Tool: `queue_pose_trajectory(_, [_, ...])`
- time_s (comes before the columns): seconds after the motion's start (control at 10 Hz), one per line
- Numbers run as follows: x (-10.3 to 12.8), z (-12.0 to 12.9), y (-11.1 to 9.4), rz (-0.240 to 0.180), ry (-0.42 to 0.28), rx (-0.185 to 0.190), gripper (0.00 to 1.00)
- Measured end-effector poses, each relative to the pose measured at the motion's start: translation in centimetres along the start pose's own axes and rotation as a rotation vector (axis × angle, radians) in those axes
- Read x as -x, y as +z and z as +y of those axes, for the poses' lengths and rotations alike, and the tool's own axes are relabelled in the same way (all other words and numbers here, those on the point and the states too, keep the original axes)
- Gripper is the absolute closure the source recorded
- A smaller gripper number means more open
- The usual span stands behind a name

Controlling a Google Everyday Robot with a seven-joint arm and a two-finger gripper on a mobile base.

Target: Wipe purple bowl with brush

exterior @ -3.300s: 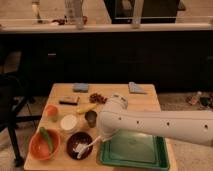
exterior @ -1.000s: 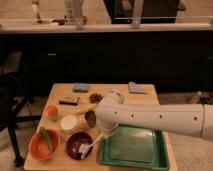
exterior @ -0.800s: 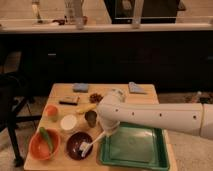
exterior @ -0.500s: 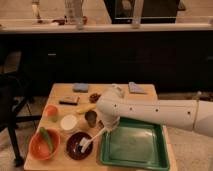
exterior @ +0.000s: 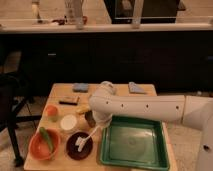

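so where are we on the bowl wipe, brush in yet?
Done: the brush is picked up and its head sits inside the purple bowl, handle slanting up to the gripper just above the bowl's right rim. In hand: the wipe itself, with the head on the bowl's inner surface. Left: finishing the wipe and pulling the brush out. I can't tell how much of the bowl has been covered.

The pincer [exterior: 98, 125] is hanging low over the desk [exterior: 115, 90], gripping the brush [exterior: 86, 137]; its head is resting inside the purple bowl [exterior: 80, 146], beside the green tray [exterior: 134, 142].
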Motion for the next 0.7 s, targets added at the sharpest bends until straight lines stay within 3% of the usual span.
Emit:
queue_pose_trajectory(0.1, [0.3, -0.2, -0.1, -0.006, -0.007, -0.004, 1.00])
queue_pose_trajectory(0.2, [2.0, 0.4, -0.8, -0.031, -0.043, -0.017, 1.00])
queue_pose_trajectory(0.4, [2.6, 1.8, -1.2, -0.034, -0.057, -0.014, 1.00])
queue_pose_trajectory(0.7, [0.9, 3.6, -1.4, -0.019, -0.027, -0.002, 1.00])
